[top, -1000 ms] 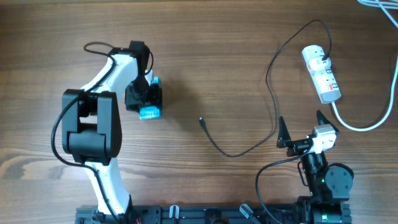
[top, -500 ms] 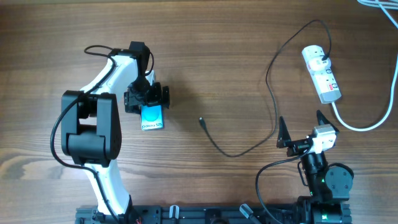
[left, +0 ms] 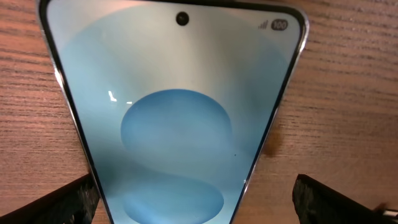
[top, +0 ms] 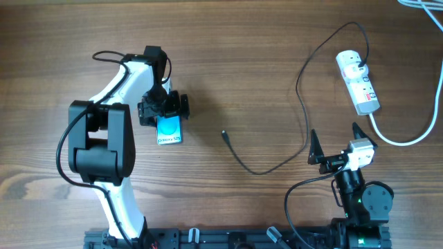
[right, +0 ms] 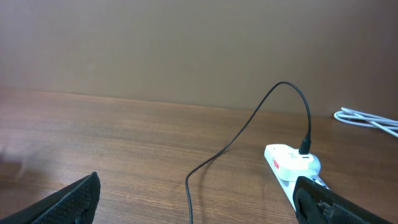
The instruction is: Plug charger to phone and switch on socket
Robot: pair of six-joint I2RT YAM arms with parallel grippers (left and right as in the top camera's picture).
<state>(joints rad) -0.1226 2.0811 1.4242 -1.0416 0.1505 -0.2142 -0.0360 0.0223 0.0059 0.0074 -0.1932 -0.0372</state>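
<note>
The phone [top: 169, 130] lies flat on the wooden table with its teal screen up, and it fills the left wrist view [left: 174, 106]. My left gripper [top: 165, 109] hangs open over the phone's upper end, a finger [left: 323, 199] on each side and a gap to the phone's right edge. The charger's black cable [top: 302, 97] runs from its white adapter [top: 360, 68] on the socket [top: 360, 86] in a long loop to its plug tip [top: 225, 135], which lies loose at mid-table. My right gripper [top: 337, 140] stands open near the front right, holding nothing; its view shows the cable [right: 249, 127] and the socket [right: 289, 163].
A thick white cord [top: 408, 138] trails from the socket toward the right edge. Another white cord [top: 422, 8] lies at the far right corner. Bare wood lies between the phone and the plug tip.
My left gripper has opened and let go of the phone, which now lies flat slightly nearer the front. The right arm, cable and socket have not moved.
</note>
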